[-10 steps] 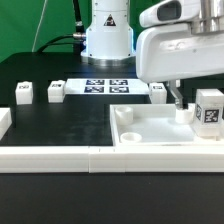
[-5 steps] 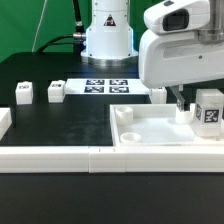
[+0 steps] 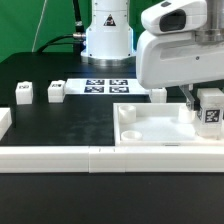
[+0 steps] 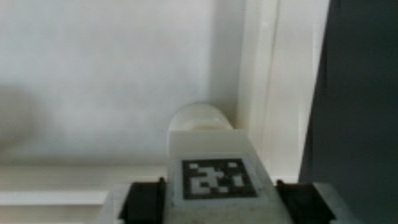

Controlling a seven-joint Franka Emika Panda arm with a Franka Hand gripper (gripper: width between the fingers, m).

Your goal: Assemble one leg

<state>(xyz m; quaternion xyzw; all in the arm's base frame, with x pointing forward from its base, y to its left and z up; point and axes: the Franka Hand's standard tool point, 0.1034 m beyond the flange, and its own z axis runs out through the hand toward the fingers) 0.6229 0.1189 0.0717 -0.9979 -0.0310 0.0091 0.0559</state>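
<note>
My gripper (image 3: 201, 103) is at the exterior view's right, over the near right corner of the large white panel (image 3: 150, 128). It is shut on a leg (image 3: 212, 110), a small white post with a black-and-white tag facing the camera. In the wrist view the leg (image 4: 217, 165) sits between the two dark fingers (image 4: 148, 201), tag side up, with the panel's white floor (image 4: 107, 80) and raised rim behind it. Three other legs show in the exterior view: two at the left (image 3: 24, 93) (image 3: 55, 91) and one (image 3: 158, 94) half hidden behind my arm.
The marker board (image 3: 105, 86) lies at the back centre in front of the robot base (image 3: 107, 40). A long white rail (image 3: 60, 156) runs along the front edge, and a white block (image 3: 4, 122) sits at the left edge.
My gripper and arm have hardly shifted in the exterior view, and neither has the leg. The other legs have not moved.
</note>
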